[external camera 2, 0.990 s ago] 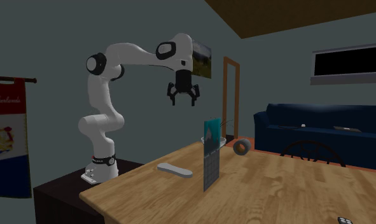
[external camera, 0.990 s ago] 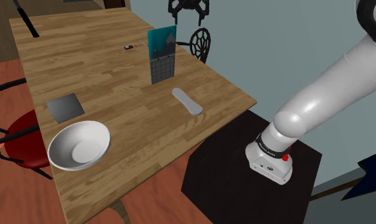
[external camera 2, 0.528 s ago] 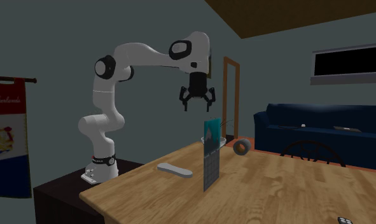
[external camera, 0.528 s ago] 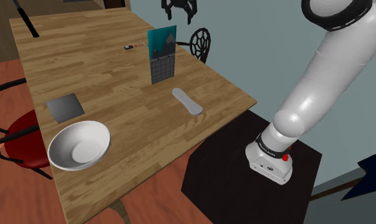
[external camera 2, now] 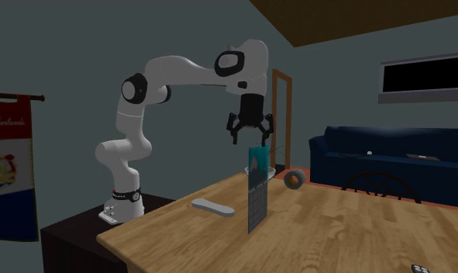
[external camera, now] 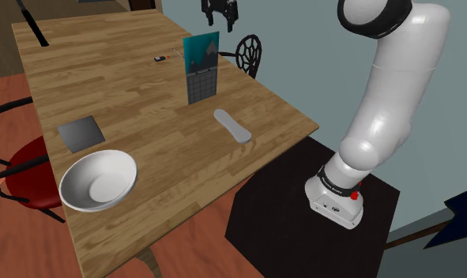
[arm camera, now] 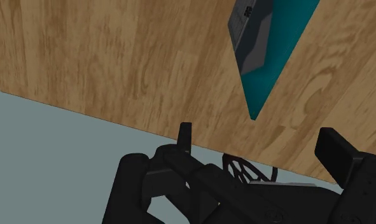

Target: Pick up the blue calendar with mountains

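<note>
Above, in the shoulder view, the black gripper [external camera: 221,20] hangs at the top edge of the frame, fingers spread and holding nothing, over the far rim of the wooden table [external camera: 137,95]. The blue calendar [external camera: 201,68] stands upright just below it, in the upper middle of the frame, with a mountain picture over a grey date grid. A pale oblong slab [external camera: 232,125] lies to its lower right. A white bowl [external camera: 98,181] sits at lower left beside a grey square pad [external camera: 81,133]. The white arm [external camera: 389,87] rises from its black stand [external camera: 303,229] at lower right.

In the second exterior view, the gripper [external camera 2: 249,139] hovers at frame centre, jaws apart, just above the calendar's [external camera 2: 255,186] top edge and clear of it. The calendar stands edge-on to this camera, on the table [external camera 2: 335,233]. The oblong slab [external camera 2: 213,207] lies to its left. A dark blue sofa [external camera 2: 390,155] fills the right background, and a flag [external camera 2: 6,163] hangs at far left.

In the wrist view, the gripper [arm camera: 263,145] shows both fingers [arm camera: 185,137] wide apart. The calendar [arm camera: 275,63], teal with a grey panel, lies ahead of them on the table [arm camera: 116,63], untouched.
</note>
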You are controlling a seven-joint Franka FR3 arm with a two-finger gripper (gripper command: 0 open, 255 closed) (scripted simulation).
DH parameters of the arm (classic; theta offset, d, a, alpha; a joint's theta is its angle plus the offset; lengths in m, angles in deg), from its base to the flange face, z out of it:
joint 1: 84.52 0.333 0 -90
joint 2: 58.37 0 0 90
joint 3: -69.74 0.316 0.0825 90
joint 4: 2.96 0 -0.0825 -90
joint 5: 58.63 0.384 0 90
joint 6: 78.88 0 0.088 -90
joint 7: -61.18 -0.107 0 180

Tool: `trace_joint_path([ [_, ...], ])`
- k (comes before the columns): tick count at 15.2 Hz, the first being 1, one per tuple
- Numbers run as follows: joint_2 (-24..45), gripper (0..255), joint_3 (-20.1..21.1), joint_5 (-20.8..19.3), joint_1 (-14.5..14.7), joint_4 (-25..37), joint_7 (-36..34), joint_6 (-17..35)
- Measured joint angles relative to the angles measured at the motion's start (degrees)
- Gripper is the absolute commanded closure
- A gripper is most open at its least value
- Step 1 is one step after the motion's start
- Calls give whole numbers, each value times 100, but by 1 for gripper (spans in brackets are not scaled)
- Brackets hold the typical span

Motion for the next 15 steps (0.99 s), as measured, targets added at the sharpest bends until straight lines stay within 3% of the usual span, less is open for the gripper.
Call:
trace_joint_path([
  [4, -59, 0, -5, 9, -30, -371, -61, 308],
  [5, -57, 255, -6, 9, -33, -401, -66, 340],
  [15, -62, 255, -7, 8, -35, -433, -72, 374],
])
